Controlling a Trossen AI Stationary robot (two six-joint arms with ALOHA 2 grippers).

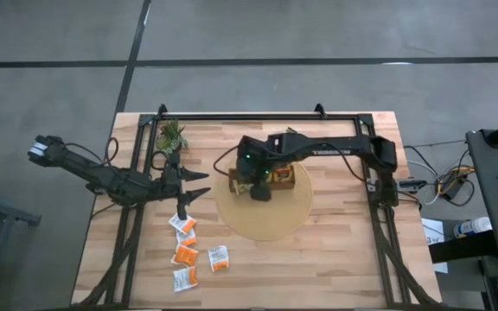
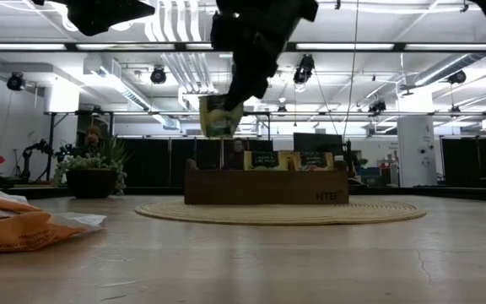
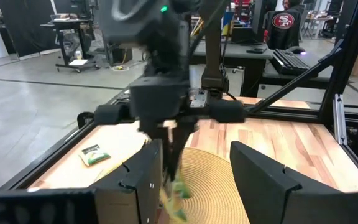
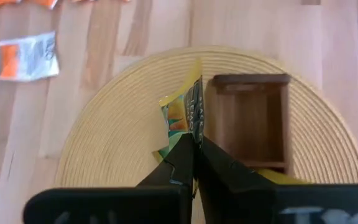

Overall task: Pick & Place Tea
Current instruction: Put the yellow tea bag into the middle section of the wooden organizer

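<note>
My right gripper (image 2: 235,99) is shut on a yellow and green tea sachet (image 2: 219,116), which hangs in the air above the left end of the brown wooden tray (image 2: 267,187). The tray stands on a round woven mat (image 1: 266,220) and holds more sachets (image 2: 281,160) standing upright. Several orange and white sachets (image 1: 186,253) lie flat on the table near the front left. My left gripper (image 1: 201,185) waits open and level, left of the mat, pointing at the right arm. My right gripper pinches the sachet's upper edge (image 4: 193,127) between its two shut fingers. The fingers slant down from above. The sachet hangs below the fingertips (image 2: 241,91), roughly upright, lifted clear of the tray and mat.
A small green potted plant (image 1: 171,136) stands at the far left of the table. One more yellow-green sachet (image 3: 94,154) lies on the wood beside the mat. The black frame rails (image 1: 258,117) run along the table's edges. Bare wood lies right of the mat.
</note>
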